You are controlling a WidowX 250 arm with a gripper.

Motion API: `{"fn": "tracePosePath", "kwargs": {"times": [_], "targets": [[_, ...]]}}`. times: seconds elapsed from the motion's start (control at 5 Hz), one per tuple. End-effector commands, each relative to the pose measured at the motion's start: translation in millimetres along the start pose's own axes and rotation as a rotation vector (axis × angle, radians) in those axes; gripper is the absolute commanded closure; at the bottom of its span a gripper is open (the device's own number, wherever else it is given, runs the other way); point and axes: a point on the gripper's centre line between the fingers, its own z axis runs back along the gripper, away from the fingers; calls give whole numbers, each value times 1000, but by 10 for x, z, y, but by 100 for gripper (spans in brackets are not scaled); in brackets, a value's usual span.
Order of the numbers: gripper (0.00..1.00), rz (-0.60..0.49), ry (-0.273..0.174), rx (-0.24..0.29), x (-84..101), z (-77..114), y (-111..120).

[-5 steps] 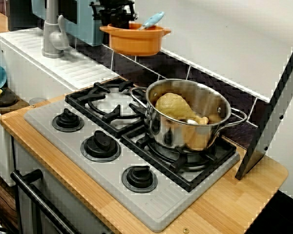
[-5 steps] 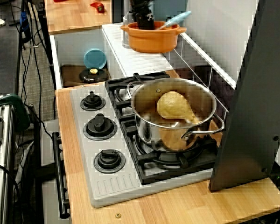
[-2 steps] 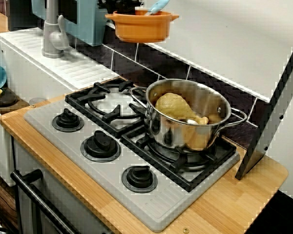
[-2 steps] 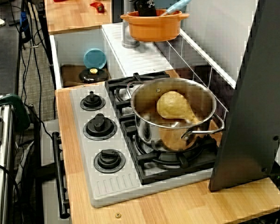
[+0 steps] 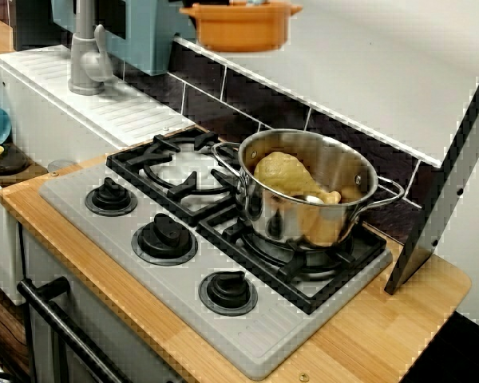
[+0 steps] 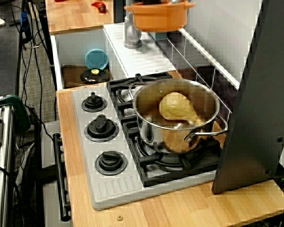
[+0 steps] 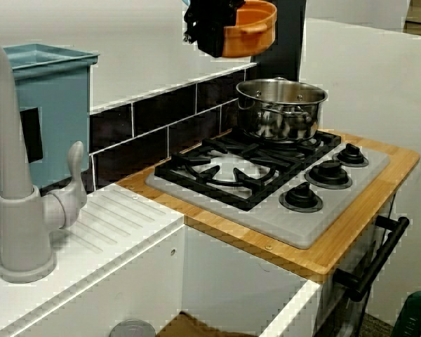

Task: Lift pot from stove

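Side view from beyond the sink shows the hand (image 7: pixel 212 27) as a dark block at the top of the picture, clamped on the near rim of the pot (image 7: pixel 249 28), though its fingers are too dark to make out singly. The orange pot hangs tilted in the air, well above the stove (image 7: pixel 266 189) and clear of every burner grate, out over the back edge of the tabletop (image 7: pixel 351 232) near the tiled wall. Nothing touches it from below. I judge the lift itself done; at most, holding it steady or carrying it elsewhere remains. On the stove's far burner the steel pot (image 5: pixel 307 187) sits untouched with a toy chicken leg (image 5: pixel 287 177) inside, and the other grates are bare.
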Motion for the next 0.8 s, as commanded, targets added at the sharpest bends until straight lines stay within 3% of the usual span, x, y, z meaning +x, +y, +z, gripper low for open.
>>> {"fn": "tracePosePath", "kwargs": {"times": [0.0,0.6], "targets": [[100,-35,-96,0,113,390,-161],[100,-36,-96,11,107,358,-138]]}}
